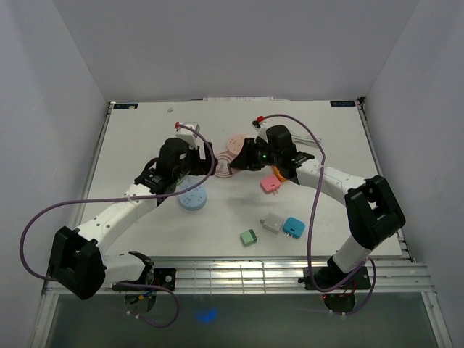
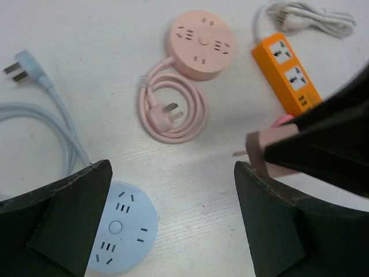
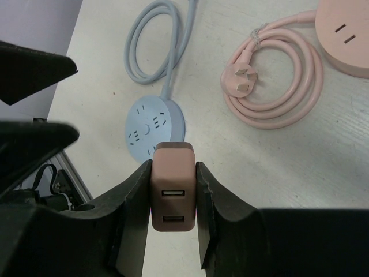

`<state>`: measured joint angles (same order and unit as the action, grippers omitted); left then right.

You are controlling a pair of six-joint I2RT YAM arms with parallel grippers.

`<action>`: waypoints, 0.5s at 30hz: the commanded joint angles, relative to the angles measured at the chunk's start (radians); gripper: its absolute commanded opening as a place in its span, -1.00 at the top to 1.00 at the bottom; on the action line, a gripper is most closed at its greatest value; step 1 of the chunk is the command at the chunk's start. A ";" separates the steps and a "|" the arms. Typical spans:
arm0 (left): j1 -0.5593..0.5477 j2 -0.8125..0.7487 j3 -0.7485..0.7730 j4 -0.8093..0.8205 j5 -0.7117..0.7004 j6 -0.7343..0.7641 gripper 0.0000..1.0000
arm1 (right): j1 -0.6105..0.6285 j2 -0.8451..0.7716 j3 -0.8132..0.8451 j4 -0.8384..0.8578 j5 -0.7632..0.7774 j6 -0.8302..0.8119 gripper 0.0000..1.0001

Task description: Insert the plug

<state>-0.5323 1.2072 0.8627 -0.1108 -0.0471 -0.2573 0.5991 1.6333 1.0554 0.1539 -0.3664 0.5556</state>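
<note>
My right gripper [image 3: 173, 165] is shut on a brownish-pink charger plug [image 3: 173, 193], one finger on each side, its two USB ports facing the camera. The plug hangs above the table, near a round light-blue socket [image 3: 154, 128]. In the left wrist view the same plug [image 2: 271, 147] shows at the right, prongs pointing left, with the right arm's dark fingers [image 2: 328, 138] behind it. My left gripper [image 2: 173, 167] is wide open with nothing between its fingers, over the blue socket [image 2: 124, 231]. From above, both grippers [image 1: 206, 161] [image 1: 244, 159] meet mid-table.
A round pink socket [image 2: 200, 43] with its coiled cable [image 2: 170, 112] lies further back, and an orange power strip [image 2: 288, 72] lies to its right. The blue socket's cable and plug [image 2: 26, 63] trail left. Pink [image 1: 271, 183], white [image 1: 272, 223], blue [image 1: 293, 226] and green [image 1: 249, 237] adapters lie nearer.
</note>
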 commanded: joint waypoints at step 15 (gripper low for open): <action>0.350 -0.001 -0.097 -0.156 0.069 -0.530 -0.96 | 0.189 0.109 0.279 -0.243 0.106 -0.321 0.84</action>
<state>-0.1883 1.2289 0.7815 -0.2554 0.0097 -0.7238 0.7670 1.7203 1.2640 -0.0601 -0.2684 0.3180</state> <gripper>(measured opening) 0.979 0.372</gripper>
